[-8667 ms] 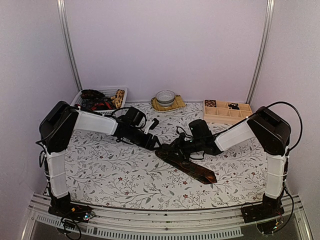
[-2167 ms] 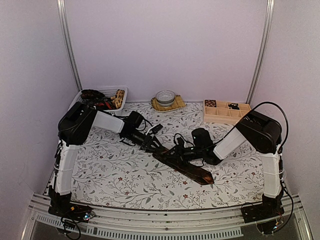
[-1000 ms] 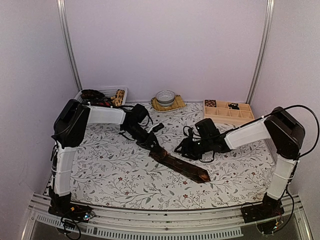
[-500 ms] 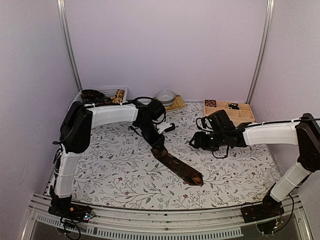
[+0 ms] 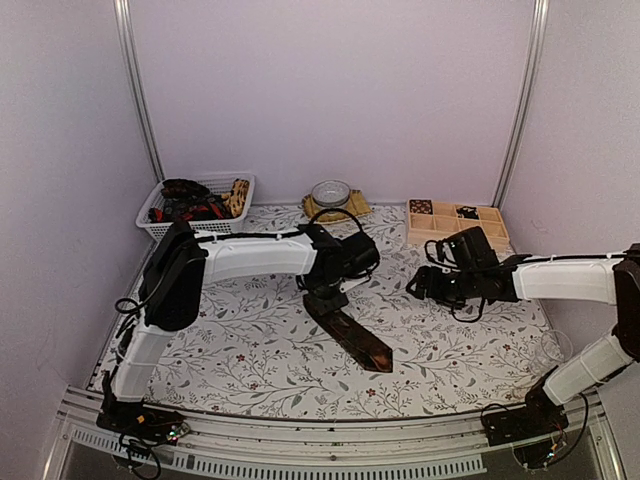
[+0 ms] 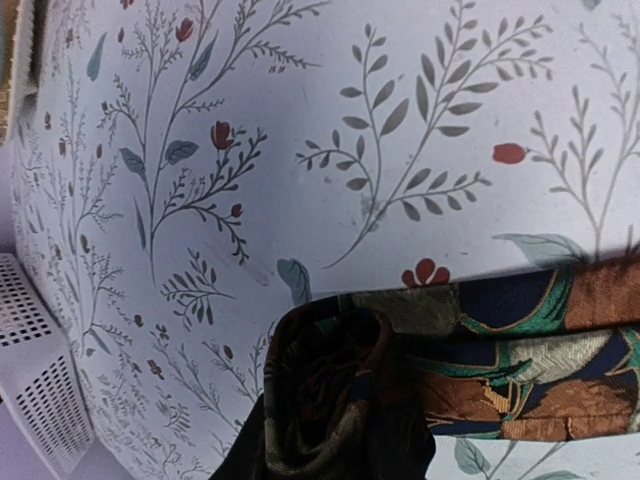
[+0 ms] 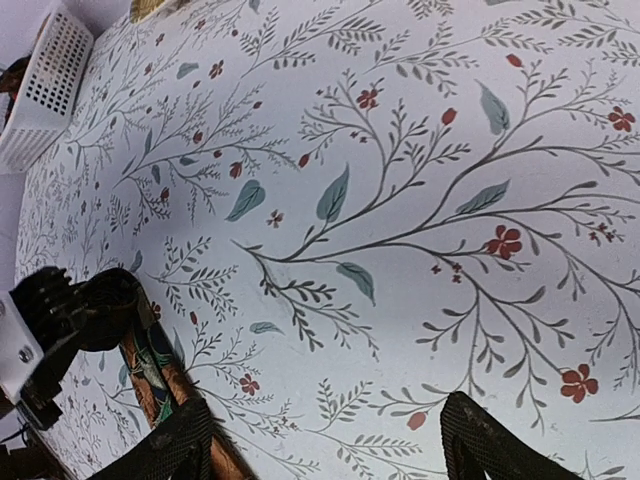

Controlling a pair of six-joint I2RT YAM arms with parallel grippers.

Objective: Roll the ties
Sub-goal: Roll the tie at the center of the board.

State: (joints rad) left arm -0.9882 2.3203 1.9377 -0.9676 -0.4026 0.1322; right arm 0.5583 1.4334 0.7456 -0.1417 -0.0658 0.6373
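Dark tie (image 5: 350, 335), rolled end in left fingers (image 5: 326, 288).

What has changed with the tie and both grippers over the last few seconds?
The right gripper came off the tie, opened and drew away to the right. The left gripper kept hold of the rolled end and turned, swinging the tie's wide tip leftward. The basket, bowl and wooden tray stayed put.

Tie (image 5: 350, 338) on table (image 5: 250, 370); basket (image 5: 215, 180) behind, apparently holding ties (image 5: 188, 200).
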